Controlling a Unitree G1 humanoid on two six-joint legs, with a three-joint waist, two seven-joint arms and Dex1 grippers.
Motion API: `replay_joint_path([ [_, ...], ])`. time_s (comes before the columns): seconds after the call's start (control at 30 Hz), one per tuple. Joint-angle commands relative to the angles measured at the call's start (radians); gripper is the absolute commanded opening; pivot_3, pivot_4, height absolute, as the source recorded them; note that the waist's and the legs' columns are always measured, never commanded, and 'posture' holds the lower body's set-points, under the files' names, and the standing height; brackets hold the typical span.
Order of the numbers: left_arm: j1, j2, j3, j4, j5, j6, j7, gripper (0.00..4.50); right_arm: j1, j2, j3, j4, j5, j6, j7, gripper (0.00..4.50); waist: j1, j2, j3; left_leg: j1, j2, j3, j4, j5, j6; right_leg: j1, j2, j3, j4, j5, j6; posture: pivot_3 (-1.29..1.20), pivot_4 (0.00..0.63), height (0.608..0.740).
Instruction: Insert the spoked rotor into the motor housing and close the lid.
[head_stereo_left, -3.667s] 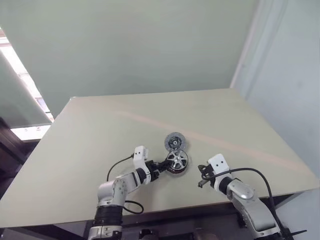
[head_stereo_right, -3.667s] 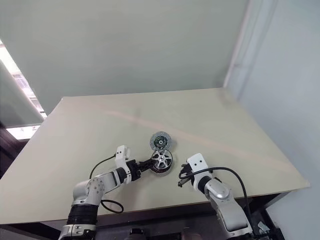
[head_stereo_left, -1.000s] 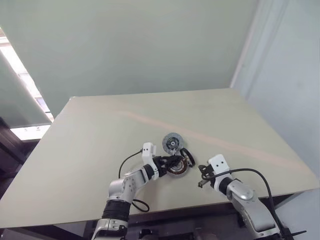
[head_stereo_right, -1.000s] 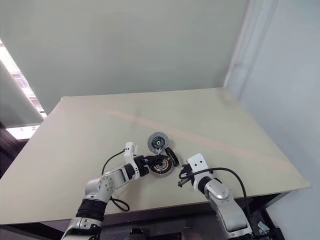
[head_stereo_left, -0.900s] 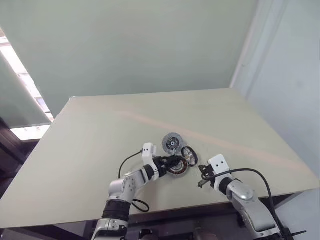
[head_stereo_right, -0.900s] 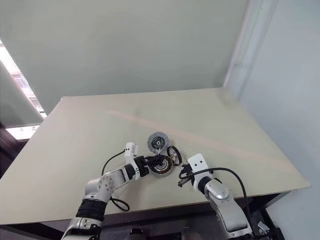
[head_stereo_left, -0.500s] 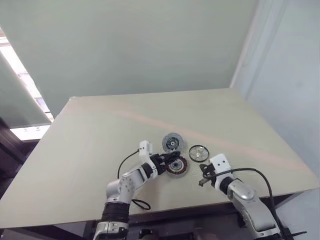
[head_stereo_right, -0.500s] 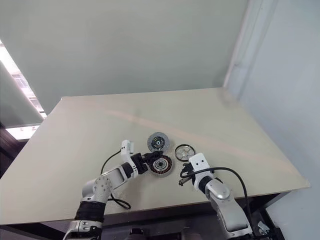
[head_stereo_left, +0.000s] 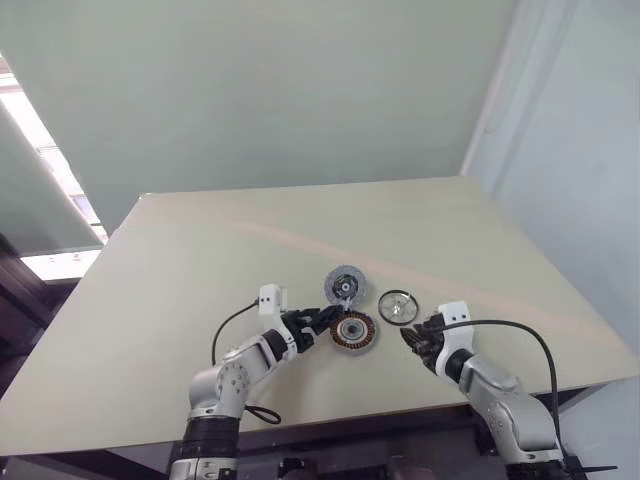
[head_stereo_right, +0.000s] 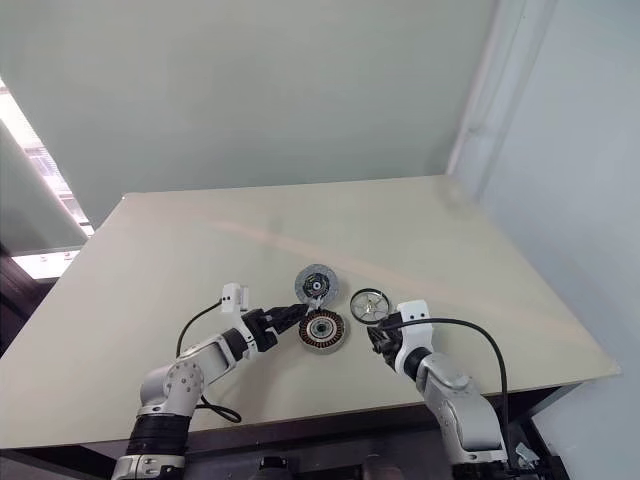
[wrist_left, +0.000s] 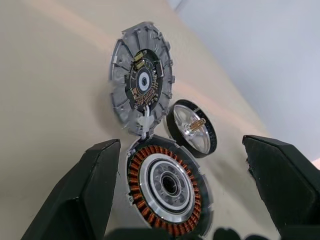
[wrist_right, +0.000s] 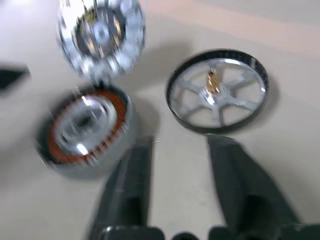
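There is one spoked rotor (head_stereo_left: 397, 306), one motor housing (head_stereo_left: 353, 331) and one lid (head_stereo_left: 345, 285), three round parts in total, all lying on the beige worktop (head_stereo_left: 200, 260). The spoked rotor lies flat and free, with its open side up, to the right of the other two and just beside them, not inside the housing. It is a shallow silver wheel with a black outer rim, and the right wrist view shows its six spokes and a small brass-coloured shaft that stands up in the centre. The motor housing lies nearer to the robot, with its ring of copper-brown windings and its silver hub open to the top. The lid lies just behind the housing, and in the left wrist view its edge seems to touch the housing's edge; this view also shows a dark round centre with small parts on the lid, which the head views do not make clear.

There are two end effectors. The left end effector (wrist_left: 185, 187) is released, with its two black fingers spread wide on either side of the housing and touching nothing. The right end effector (wrist_right: 175, 150) is also released, its fingers apart and empty, pointing at the worktop between the housing and the rotor, close to the rotor.
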Motion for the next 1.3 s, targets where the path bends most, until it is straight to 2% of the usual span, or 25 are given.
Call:
replay_joint_path([
  [0.03, 0.002, 0.016, 0.012, -0.063, -0.018, -0.02, -0.01, 4.2, -0.041, 0.056, -0.102, -0.027, 0.106, 0.027, -0.057, 3.07, 0.0, 0.0, 0.0, 0.0, 0.0, 0.0, 0.0, 0.0, 0.0, 0.0, 0.0, 0.0, 0.0, 0.0, 0.0, 0.0, 0.0, 0.74],
  [0.17, 0.02, 0.042, 0.007, -0.063, 0.001, -0.049, -0.027, 4.2, -0.086, 0.123, -0.206, 0.004, 0.239, 0.093, -0.103, 4.48, 0.0, 0.0, 0.0, 0.0, 0.0, 0.0, 0.0, 0.0, 0.0, 0.0, 0.0, 0.0, 0.0, 0.0, 0.0, 0.0, 0.0, 0.74],
  [0.43, 0.046, 0.061, -0.001, -0.056, 0.009, -0.129, -0.069, 4.2, -0.208, 0.21, -0.414, 0.185, 0.448, 0.192, -0.258, 4.48, 0.0, 0.002, 0.0, 0.0, 0.0, 0.0, -0.001, 0.0, 0.0, -0.001, 0.0, 0.0, 0.0, 0.0, 0.0, 0.0, 0.0, 0.74],
  [0.73, 0.054, 0.063, -0.012, -0.073, 0.013, -0.134, -0.056, 4.2, -0.343, 0.207, -0.5, 0.441, 0.528, 0.191, -0.305, 4.48, -0.003, 0.004, -0.001, 0.0, 0.0, 0.001, -0.001, 0.0, 0.001, -0.001, 0.0, 0.0, 0.0, 0.0, 0.0, 0.0, 0.0, 0.74],
  [1.03, 0.059, 0.065, -0.017, -0.091, 0.016, -0.128, -0.042, 4.2, -0.42, 0.211, -0.515, 0.602, 0.527, 0.148, -0.308, 4.48, -0.018, 0.005, -0.001, 0.001, 0.001, 0.001, -0.001, 0.0, 0.001, 0.0, 0.001, 0.001, 0.0, 0.0, 0.0, 0.0, 0.0, 0.74],
  [1.13, 0.062, 0.067, -0.017, -0.095, 0.018, -0.128, -0.038, 4.2, -0.427, 0.21, -0.508, 0.621, 0.52, 0.133, -0.308, 3.91, -0.027, 0.006, -0.002, 0.001, 0.001, 0.002, -0.001, 0.0, 0.001, 0.0, 0.001, 0.002, 0.0, 0.0, 0.0, 0.0, 0.0, 0.74],
  [1.3, 0.067, 0.068, -0.017, -0.097, 0.02, -0.131, -0.033, 4.2, -0.415, 0.207, -0.494, 0.61, 0.515, 0.129, -0.313, 2.06, -0.027, 0.006, -0.002, 0.001, 0.001, 0.002, -0.003, 0.0, 0.001, -0.001, 0.001, 0.002, 0.0, 0.0, 0.0, 0.0, 0.0, 0.74],
])
